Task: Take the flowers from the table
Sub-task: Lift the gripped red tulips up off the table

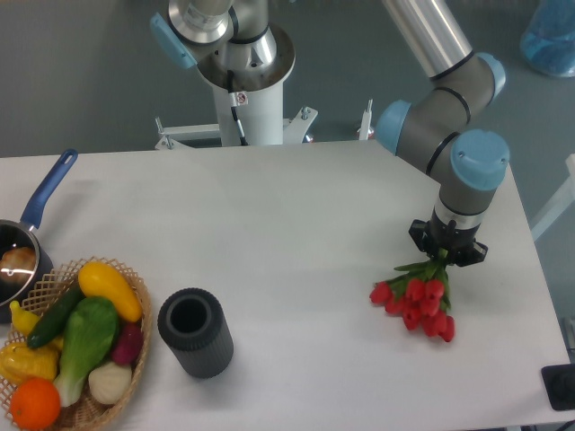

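Note:
The flowers [418, 303], a small bunch of red tulips with green stems, lie at the right side of the white table [287, 233], buds pointing toward the front. My gripper [446, 258] stands straight above the stem end, right at the green stems. Its fingers are hidden under the black wrist flange, so I cannot tell whether they are closed on the stems.
A dark cylinder [195, 331] stands upright at the front centre-left. A wicker basket [135, 337] of colourful vegetables sits at the front left corner. A pot with a blue handle [47, 191] is at the left edge. The table's right edge is close to the flowers.

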